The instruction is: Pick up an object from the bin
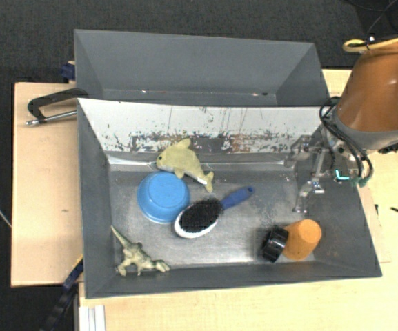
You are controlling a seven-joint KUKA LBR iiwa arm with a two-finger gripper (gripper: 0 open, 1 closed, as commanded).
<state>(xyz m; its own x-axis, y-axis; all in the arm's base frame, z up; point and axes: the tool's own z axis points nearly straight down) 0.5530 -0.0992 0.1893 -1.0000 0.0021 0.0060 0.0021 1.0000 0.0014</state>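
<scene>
Your tool [314,185] hung by the right wall of the bin [185,67]
Smooth orange cylinder [302,238] lay crosswise nearby, black cap [274,244] pointing left; tool's opening you couldn't tell

Orange black-capped cylinder [302,239], front right

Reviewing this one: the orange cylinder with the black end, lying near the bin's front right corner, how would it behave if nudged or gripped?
The orange cylinder lies on its side, so a nudge would probably set it rolling on the bin floor. Its smooth round body looks rigid, likely slipping unless gripped across its width.
</scene>
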